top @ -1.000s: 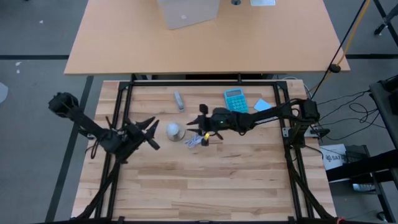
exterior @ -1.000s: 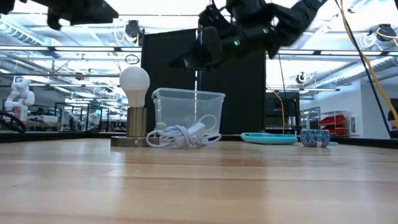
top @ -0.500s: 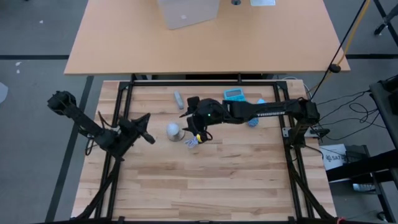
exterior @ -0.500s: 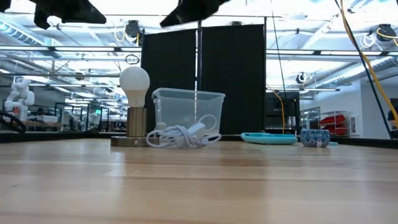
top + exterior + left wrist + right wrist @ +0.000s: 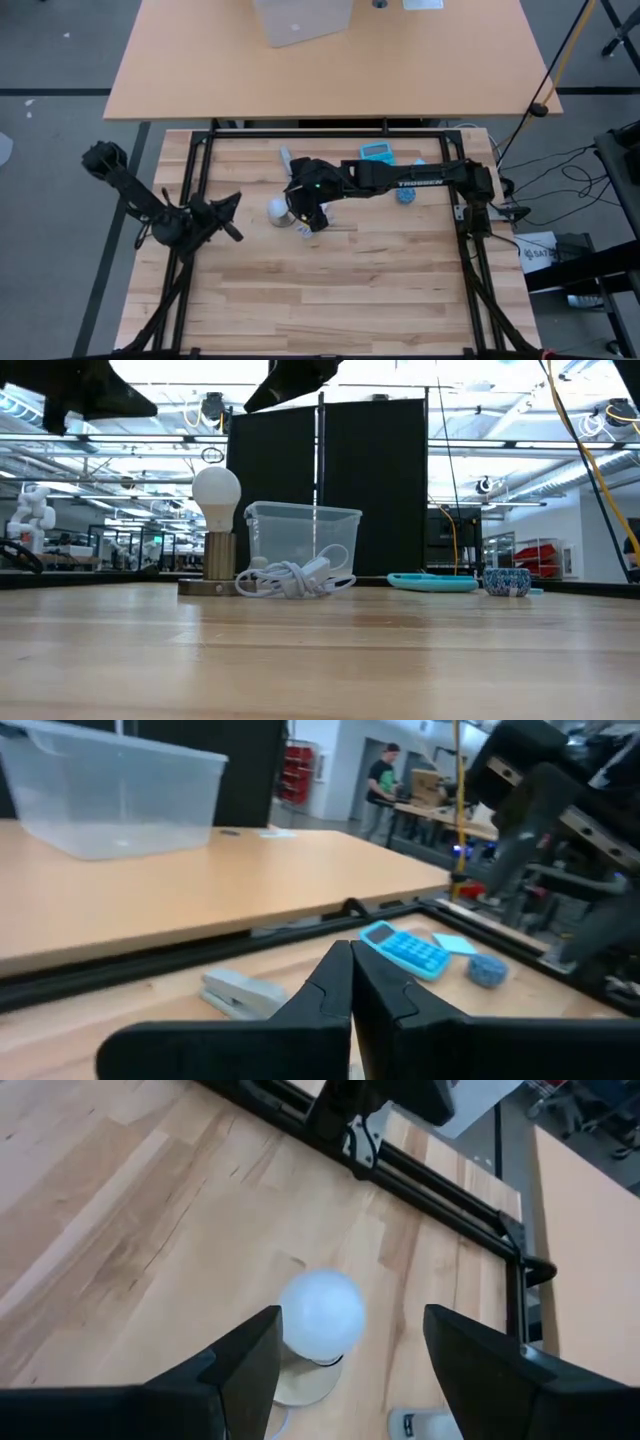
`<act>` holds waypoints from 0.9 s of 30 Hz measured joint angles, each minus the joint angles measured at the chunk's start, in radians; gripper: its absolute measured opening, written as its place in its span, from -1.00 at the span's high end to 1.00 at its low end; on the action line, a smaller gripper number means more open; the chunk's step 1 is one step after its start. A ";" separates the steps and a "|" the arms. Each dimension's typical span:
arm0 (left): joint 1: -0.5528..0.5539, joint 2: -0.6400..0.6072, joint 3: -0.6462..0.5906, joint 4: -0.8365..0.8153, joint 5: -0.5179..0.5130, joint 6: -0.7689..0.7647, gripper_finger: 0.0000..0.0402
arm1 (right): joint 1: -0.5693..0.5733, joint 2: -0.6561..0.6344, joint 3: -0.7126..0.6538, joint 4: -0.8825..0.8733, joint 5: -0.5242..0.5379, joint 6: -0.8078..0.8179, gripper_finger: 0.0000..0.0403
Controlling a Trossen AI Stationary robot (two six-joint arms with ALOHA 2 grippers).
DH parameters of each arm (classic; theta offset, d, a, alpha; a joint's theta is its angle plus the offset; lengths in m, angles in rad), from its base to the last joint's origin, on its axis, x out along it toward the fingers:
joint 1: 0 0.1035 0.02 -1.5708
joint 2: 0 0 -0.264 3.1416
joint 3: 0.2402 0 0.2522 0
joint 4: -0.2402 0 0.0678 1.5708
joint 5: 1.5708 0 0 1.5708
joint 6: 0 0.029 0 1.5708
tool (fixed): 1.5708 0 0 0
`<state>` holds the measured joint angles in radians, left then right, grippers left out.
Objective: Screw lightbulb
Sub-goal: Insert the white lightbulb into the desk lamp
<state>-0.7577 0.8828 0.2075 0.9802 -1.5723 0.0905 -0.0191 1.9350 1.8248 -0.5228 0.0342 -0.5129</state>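
The lightbulb (image 5: pixel 216 491) is standing upright in its socket base (image 5: pixel 218 570) on the wooden worktop (image 5: pixel 330 290), near the middle, with the white coiled cable (image 5: pixel 295 580) lying just beside it. The right tool (image 5: pixel 350 1342) is hanging higher than the bulb and off to its right — fingers (image 5: pixel 243 1364) spread wide, one to each side of the frosted head, not touching it. The left tool (image 5: pixel 351 982) is sitting well apart toward the worktop's left edge — fingers pressed together, gripping nothing. A blue calculator (image 5: pixel 376 152) and a grey stapler (image 5: pixel 244 993) are lying near the far rail.
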 joint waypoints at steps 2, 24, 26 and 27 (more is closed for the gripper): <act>-0.021 -0.002 -0.012 -0.001 0.000 -0.017 1.00 | 0.001 -0.003 0.000 -0.002 0.019 0.000 -0.18; -0.039 0.002 0.249 -0.540 0.535 0.038 1.00 | -0.001 -0.017 0.001 0.063 0.047 -0.080 -0.18; -0.008 0.023 0.318 -0.719 0.586 -0.068 1.00 | -0.001 -0.017 0.001 0.063 0.047 -0.082 -0.18; 0.009 0.039 0.348 -0.812 0.595 -0.124 1.00 | -0.001 -0.017 0.001 0.063 0.047 -0.083 -0.18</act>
<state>-0.7489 0.9214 0.5556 0.1678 -0.9771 -0.0337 -0.0200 1.9182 1.8256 -0.4595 0.0811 -0.5956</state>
